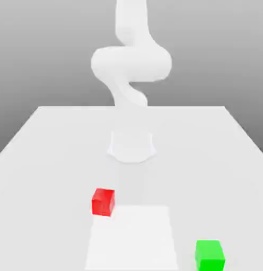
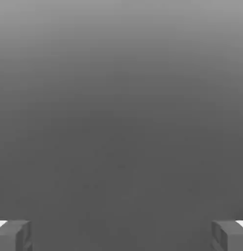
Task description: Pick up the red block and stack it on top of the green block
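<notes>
The red block [image 1: 103, 201] sits on the white table [image 1: 49, 159], near the front and a little toward the exterior view's left. Further forward, toward the exterior view's right, the green block [image 1: 210, 254] rests close to the front edge. The two cubes stand well apart. In the hand view my gripper [image 2: 121, 236] is open, its two grey fingertips [image 2: 13, 235] far apart with nothing between them and plain grey beyond. The white arm [image 1: 131, 63] rises and curls above its base [image 1: 131, 146] at the middle of the table.
A pale white rectangular shape [image 1: 131, 238] lies at the front of the table between the two blocks; I cannot tell what it is. The table's far edge [image 1: 131, 107] runs behind the arm's base.
</notes>
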### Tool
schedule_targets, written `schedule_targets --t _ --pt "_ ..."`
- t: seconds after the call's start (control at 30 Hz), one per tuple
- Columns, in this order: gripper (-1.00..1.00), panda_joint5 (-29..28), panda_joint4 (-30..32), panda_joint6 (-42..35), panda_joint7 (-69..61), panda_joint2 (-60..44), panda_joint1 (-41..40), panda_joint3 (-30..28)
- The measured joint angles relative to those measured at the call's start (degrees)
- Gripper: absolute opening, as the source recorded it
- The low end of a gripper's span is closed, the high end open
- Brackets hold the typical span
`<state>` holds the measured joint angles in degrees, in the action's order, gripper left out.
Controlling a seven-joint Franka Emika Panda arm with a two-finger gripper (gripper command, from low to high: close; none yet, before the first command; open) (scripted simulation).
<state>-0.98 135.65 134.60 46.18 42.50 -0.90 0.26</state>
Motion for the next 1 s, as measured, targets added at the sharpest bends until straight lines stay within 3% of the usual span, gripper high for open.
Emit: schedule_targets --t 0.53,0.77,0.8,1.0 --pt "0.0 -2.8 30.6 23.6 -0.9 -28.9 -6.3 -5.2" --pt "0.0 4.0 31.8 40.4 -6.3 -49.9 -8.8 -3.0" --pt "-1.0 4.6 31.7 41.8 -6.8 -51.6 -9.5 -2.2" --pt "-1.0 4.6 31.6 42.6 -6.8 -52.5 -10.1 -1.6"
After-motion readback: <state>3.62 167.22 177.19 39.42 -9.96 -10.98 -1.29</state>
